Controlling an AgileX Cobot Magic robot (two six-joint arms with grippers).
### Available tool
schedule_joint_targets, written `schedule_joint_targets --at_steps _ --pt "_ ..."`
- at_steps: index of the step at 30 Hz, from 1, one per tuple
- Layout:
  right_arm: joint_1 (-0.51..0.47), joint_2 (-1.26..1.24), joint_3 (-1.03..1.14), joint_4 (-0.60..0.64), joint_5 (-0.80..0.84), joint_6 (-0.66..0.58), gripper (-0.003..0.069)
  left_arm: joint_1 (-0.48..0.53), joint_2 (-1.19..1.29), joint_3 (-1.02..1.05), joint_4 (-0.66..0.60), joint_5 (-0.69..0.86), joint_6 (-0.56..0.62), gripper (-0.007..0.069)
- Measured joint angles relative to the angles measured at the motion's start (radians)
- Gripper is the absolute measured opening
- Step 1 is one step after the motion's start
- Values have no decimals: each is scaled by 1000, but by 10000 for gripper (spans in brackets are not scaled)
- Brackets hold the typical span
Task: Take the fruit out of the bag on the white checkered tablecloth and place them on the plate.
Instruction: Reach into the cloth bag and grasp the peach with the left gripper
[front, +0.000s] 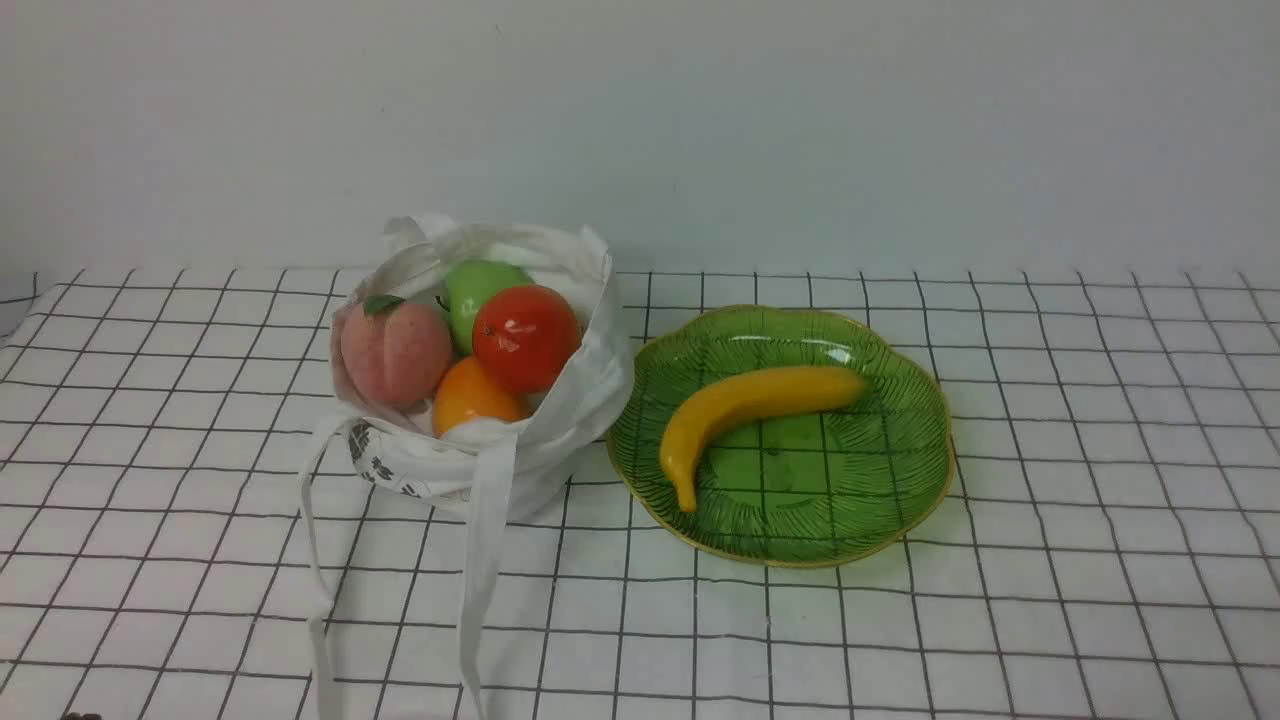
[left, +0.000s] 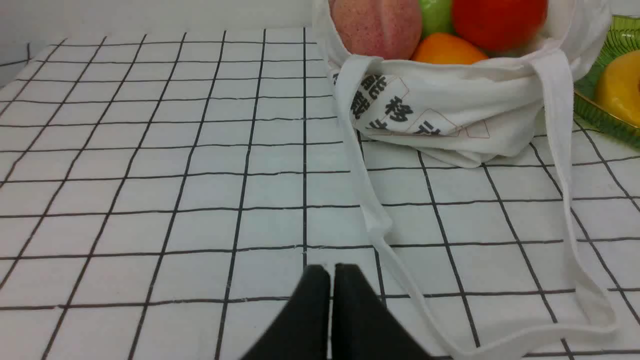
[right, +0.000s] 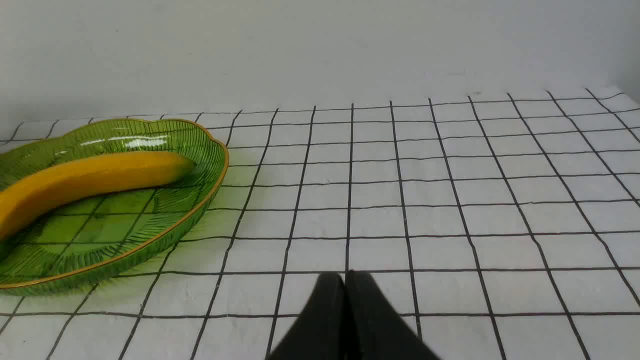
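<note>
The white cloth bag (front: 540, 440) stands open on the white checkered tablecloth (front: 150, 480), left of the plate. It holds a pink peach (front: 395, 352), a green apple (front: 475, 290), a red fruit (front: 525, 338) and an orange one (front: 470, 395). The green glass plate (front: 900, 480) holds a yellow banana (front: 745, 405). My left gripper (left: 332, 272) is shut and empty, low over the cloth in front of the bag (left: 450, 115). My right gripper (right: 344, 280) is shut and empty, to the right of the plate (right: 200, 210). Neither gripper shows in the front view.
The bag's long straps (front: 485, 560) trail forward over the cloth toward the front edge; one strap loop (left: 575, 280) lies beside my left gripper. A plain wall stands behind the table.
</note>
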Motion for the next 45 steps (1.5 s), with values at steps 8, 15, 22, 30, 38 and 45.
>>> schedule_joint_targets --at_steps 8,15,22,30,38,45 --pt "0 0 0 0 0 0 -14 0 0 0 0 0 0 -8" --pt "0 0 0 0 0 0 -14 0 0 0 0 0 0 -8" --pt "0 0 0 0 0 0 -14 0 0 0 0 0 0 -8" --pt "0 0 0 0 0 0 -14 0 0 0 -6 0 0 -8" --pt "0 0 0 0 0 0 -14 0 0 0 -463 13 -288 -8" --pt "0 0 0 0 0 0 -14 0 0 0 -1025 -6 -472 -8"
